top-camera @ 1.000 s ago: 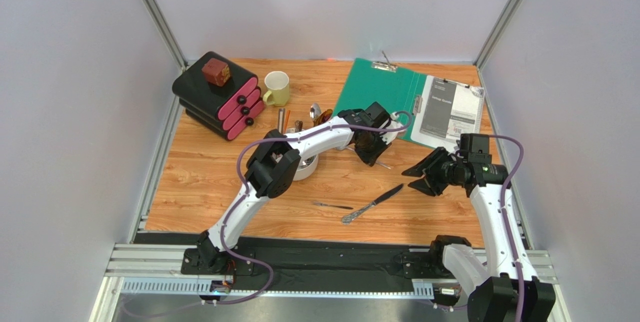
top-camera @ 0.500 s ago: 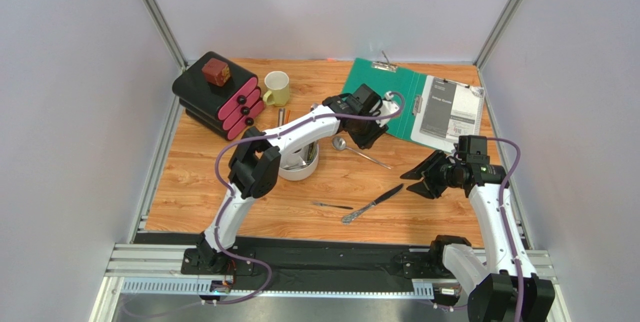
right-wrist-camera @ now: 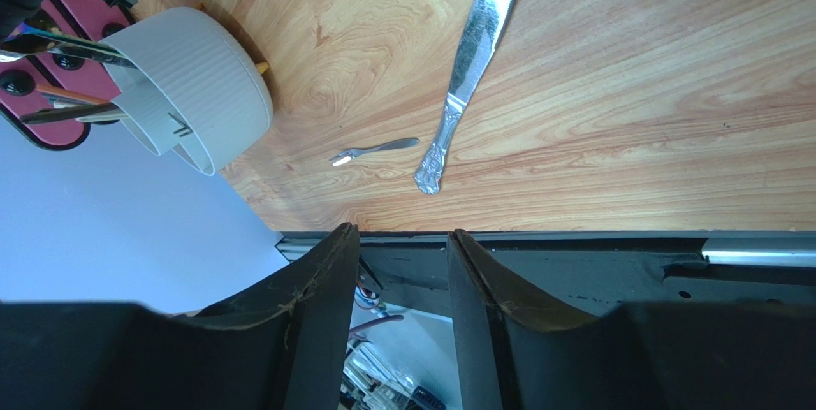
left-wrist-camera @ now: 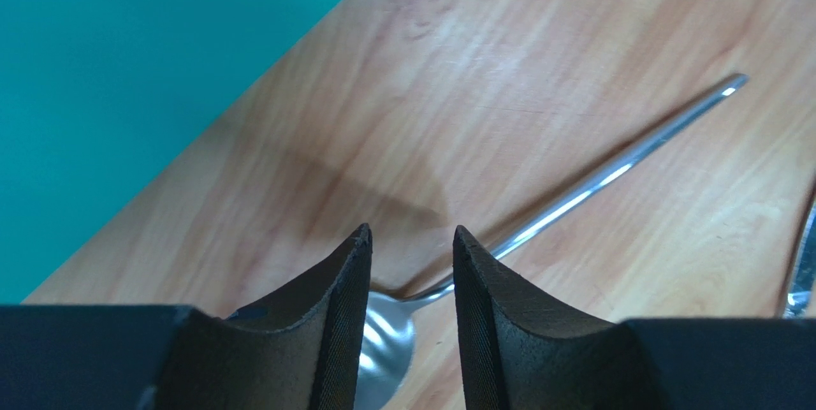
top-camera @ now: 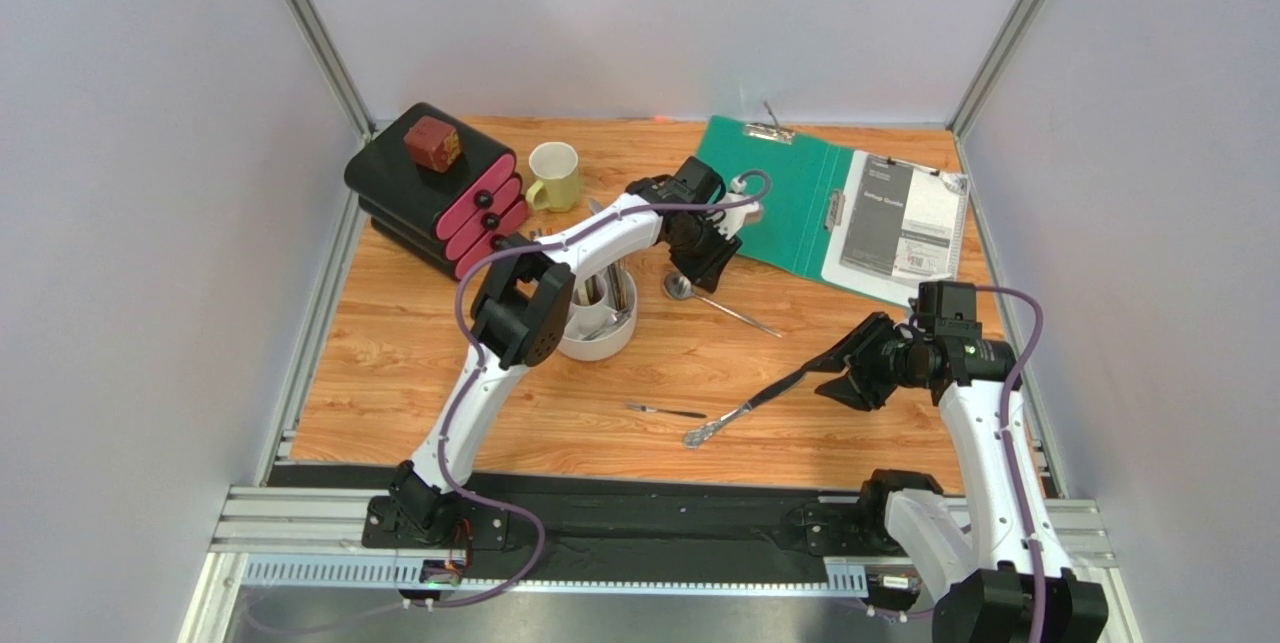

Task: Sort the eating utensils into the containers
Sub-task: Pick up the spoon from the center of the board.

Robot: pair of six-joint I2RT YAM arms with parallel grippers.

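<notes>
Steel spoon (top-camera: 726, 309), knife (top-camera: 747, 408) and small fork (top-camera: 666, 411) lay unsorted on the table (top-camera: 421, 358); several utensils (right-wrist-camera: 72, 49) stood in the holder (right-wrist-camera: 196, 75). Both jaws part open, empty.

two slim arms, the left arm (top-camera: 601, 241) and right arm (top-camera: 984, 426), share one build: white rounded link shells between bulky black joint housings. a thin purple cable (top-camera: 460, 313) runs outside each, from base to wrist. the black bases (top-camera: 413, 508) sit on a dark plate with a silver slotted rail (top-camera: 301, 523). the left gripper (left-wrist-camera: 412, 233) and right gripper (right-wrist-camera: 402, 230) have matt black, wedge-shaped fingers (left-wrist-camera: 340, 314) with finely ribbed inner faces; the right pair looks scuffed along its edges.
</notes>
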